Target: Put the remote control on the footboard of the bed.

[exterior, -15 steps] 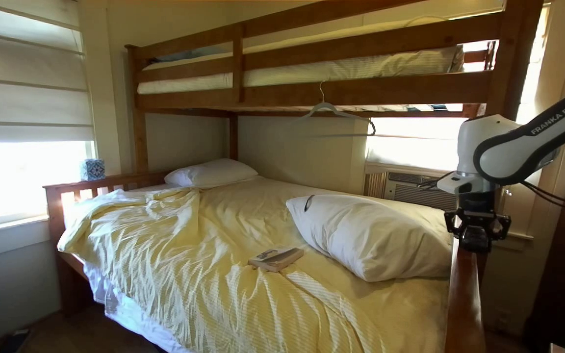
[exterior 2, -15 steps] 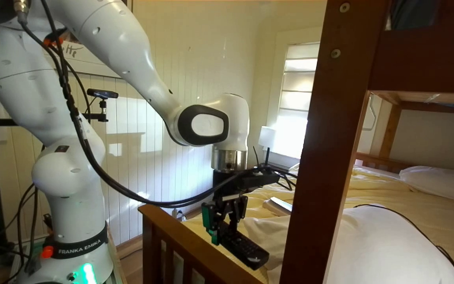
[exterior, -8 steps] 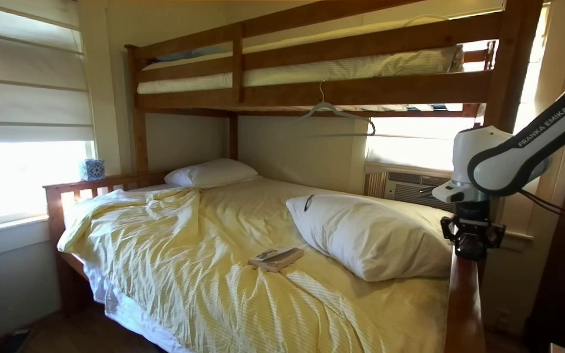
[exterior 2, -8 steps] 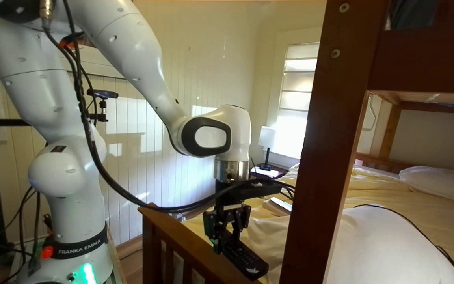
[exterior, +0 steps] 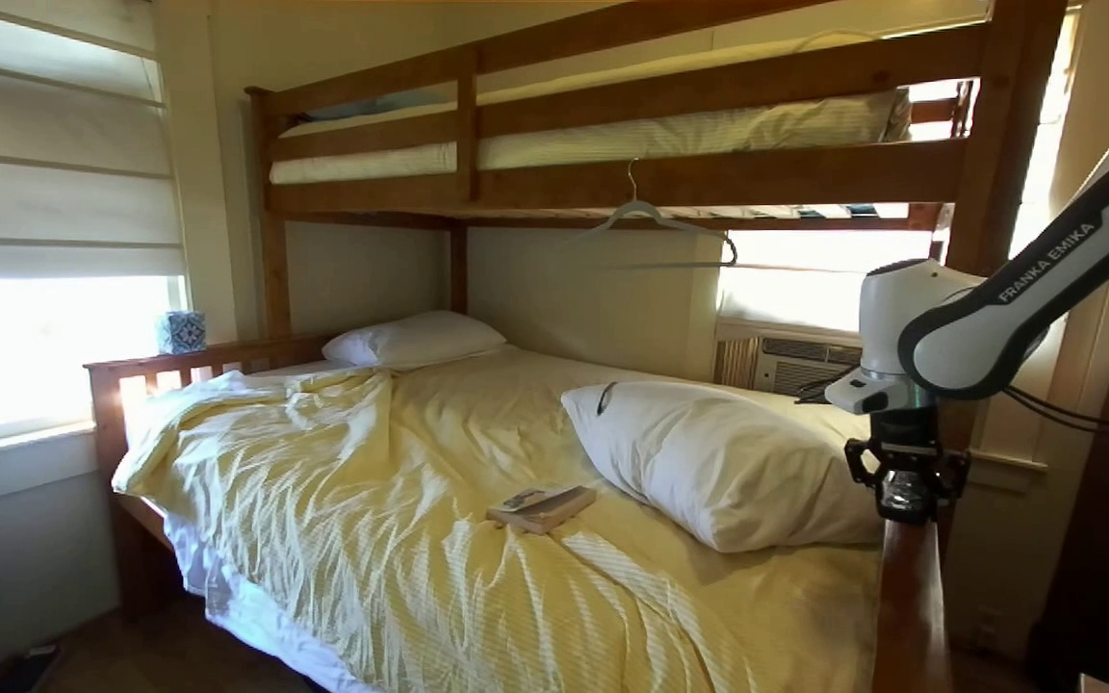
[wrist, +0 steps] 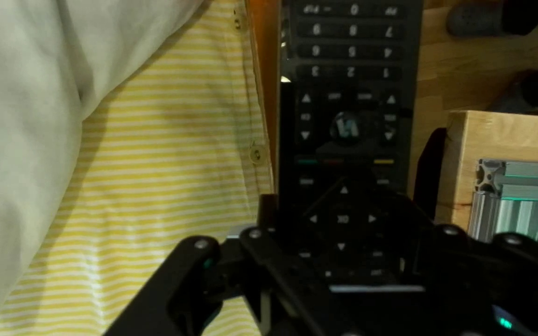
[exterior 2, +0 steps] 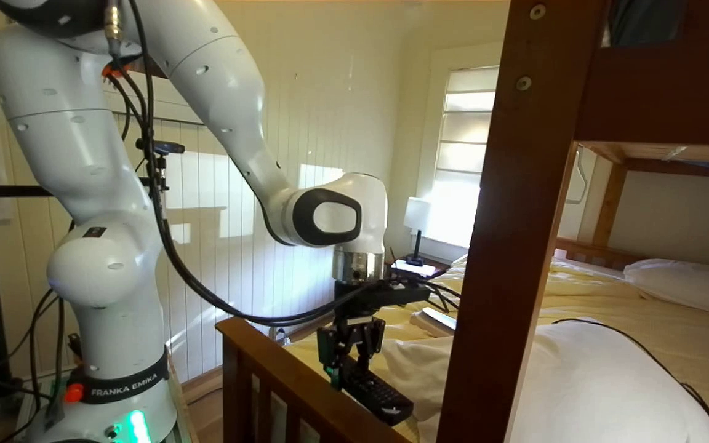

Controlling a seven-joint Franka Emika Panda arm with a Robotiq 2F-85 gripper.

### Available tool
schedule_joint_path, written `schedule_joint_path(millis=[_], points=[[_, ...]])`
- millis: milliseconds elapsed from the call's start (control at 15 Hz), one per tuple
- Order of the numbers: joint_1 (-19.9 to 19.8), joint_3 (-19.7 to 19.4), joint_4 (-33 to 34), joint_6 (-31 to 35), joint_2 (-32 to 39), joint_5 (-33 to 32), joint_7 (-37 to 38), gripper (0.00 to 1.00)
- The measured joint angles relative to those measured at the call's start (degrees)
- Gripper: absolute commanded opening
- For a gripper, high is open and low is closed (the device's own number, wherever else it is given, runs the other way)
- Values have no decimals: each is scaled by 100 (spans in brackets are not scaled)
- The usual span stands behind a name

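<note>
The black remote control (exterior 2: 379,394) is held by my gripper (exterior 2: 347,372), whose fingers are shut on its two long sides near one end. In the wrist view, the remote's keys (wrist: 348,116) face the camera, with its free end at the top. The footboard (exterior 2: 305,384) has a brown narrow top rail, which also shows in an exterior view (exterior: 911,606). The gripper (exterior: 906,496) is over the far part of that rail. The wrist view shows a strip of the rail (wrist: 269,88) beneath the remote. I cannot tell whether they touch. The bed (exterior: 400,520) has rumpled yellow sheets.
A large white pillow (exterior: 728,462) lies beside the footboard. A thick wooden post (exterior 2: 508,246) stands close to the remote's free end. A book (exterior: 542,508) lies on the sheets. A hanger (exterior: 633,212) hangs from the upper bunk. Black cables (exterior 2: 256,317) loop from the arm.
The gripper has gone down with the remote and shifted left along the footboard in an exterior view. It stays shut on the remote.
</note>
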Motion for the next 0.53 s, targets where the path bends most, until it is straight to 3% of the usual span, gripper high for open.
schedule_joint_path(millis=[333, 533], points=[[197, 314, 10, 4, 470, -348, -80, 36], [155, 275, 12, 27, 566, -812, -104, 36]])
